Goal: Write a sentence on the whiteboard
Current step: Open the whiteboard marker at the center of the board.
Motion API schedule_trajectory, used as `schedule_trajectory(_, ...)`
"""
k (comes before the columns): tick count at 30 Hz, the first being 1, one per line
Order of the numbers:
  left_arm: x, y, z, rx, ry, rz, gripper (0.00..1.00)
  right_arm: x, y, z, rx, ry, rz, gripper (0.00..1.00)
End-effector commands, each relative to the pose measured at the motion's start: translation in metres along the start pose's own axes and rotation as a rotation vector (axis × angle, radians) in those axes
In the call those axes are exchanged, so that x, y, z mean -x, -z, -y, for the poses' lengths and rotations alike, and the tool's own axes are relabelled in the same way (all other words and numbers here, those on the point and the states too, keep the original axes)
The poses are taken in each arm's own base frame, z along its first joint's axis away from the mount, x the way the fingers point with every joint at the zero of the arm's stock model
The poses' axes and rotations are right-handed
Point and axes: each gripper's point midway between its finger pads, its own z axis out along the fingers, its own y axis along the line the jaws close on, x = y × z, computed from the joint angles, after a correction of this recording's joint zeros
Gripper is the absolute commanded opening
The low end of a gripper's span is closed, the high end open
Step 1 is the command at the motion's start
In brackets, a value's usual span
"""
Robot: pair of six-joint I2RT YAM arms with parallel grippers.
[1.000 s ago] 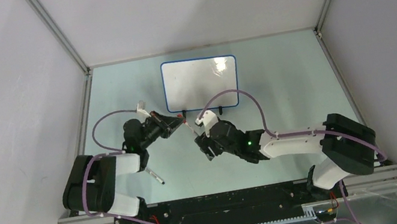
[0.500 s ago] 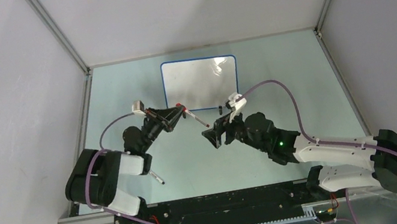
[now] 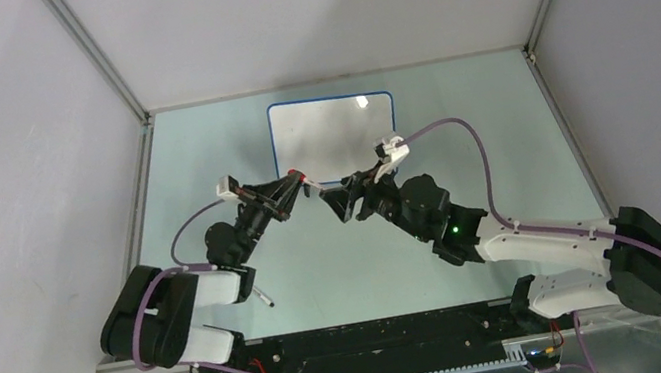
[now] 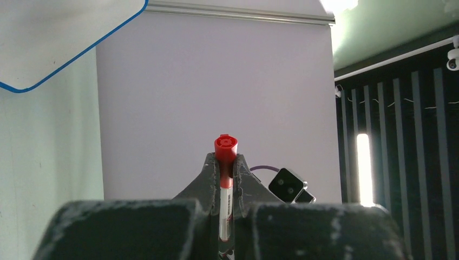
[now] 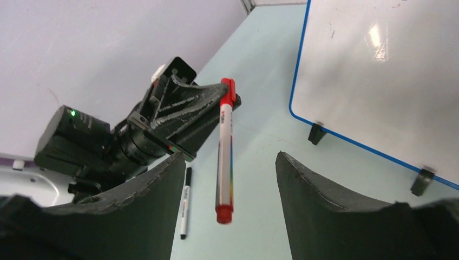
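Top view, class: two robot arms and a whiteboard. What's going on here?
The left gripper is shut on one end of a red marker, holding it out in the air in front of the whiteboard. The right gripper faces the marker's free end, jaws open, not touching it. The board looks blank. A black pen lies on the table.
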Motion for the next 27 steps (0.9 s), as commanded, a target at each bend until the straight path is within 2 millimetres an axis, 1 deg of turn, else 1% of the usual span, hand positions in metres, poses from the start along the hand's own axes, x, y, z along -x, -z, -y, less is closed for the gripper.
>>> schedule_trajectory(1,-0.003,0.000,0.018,-0.061,0.011,0.002,0.00,0.027,-0.015,-0.025,0.051,-0.095,0.066,0.66)
schedule_trajectory(2,-0.003,0.000,0.018,-0.062,0.013,0.003,0.00,0.024,-0.018,-0.026,0.057,-0.096,0.056,0.65)
schedule_trajectory(3,-0.003,0.000,0.020,-0.067,0.016,0.002,0.00,0.025,-0.019,-0.029,0.064,-0.103,0.056,0.65)
schedule_trajectory(8,-0.005,0.003,0.020,-0.071,0.019,0.001,0.00,0.019,-0.027,-0.033,0.068,-0.106,0.028,0.60)
schedule_trajectory(9,-0.005,0.004,0.020,-0.067,0.019,0.002,0.00,0.015,-0.029,-0.032,0.062,-0.108,0.014,0.60)
schedule_trajectory(13,-0.007,0.004,0.019,-0.064,0.015,-0.006,0.00,0.010,-0.032,-0.033,0.059,-0.119,-0.007,0.57)
schedule_trajectory(16,-0.008,0.004,0.016,-0.050,0.013,-0.008,0.00,0.009,-0.034,-0.034,0.059,-0.131,-0.014,0.55)
schedule_trajectory(17,-0.008,0.004,0.016,-0.050,0.008,-0.007,0.00,0.007,-0.035,-0.034,0.055,-0.131,-0.020,0.52)
schedule_trajectory(20,-0.008,0.005,0.014,-0.039,-0.002,-0.004,0.00,0.005,-0.037,-0.034,0.053,-0.136,-0.029,0.47)
schedule_trajectory(23,-0.008,0.006,0.012,-0.025,-0.011,-0.004,0.00,0.003,-0.038,-0.034,0.053,-0.139,-0.032,0.39)
schedule_trajectory(24,-0.008,0.006,0.009,-0.013,-0.015,0.000,0.00,0.002,-0.039,-0.033,0.050,-0.141,-0.036,0.38)
schedule_trajectory(27,-0.008,0.007,0.009,-0.005,-0.029,0.003,0.00,0.000,-0.039,-0.031,0.042,-0.145,-0.043,0.36)
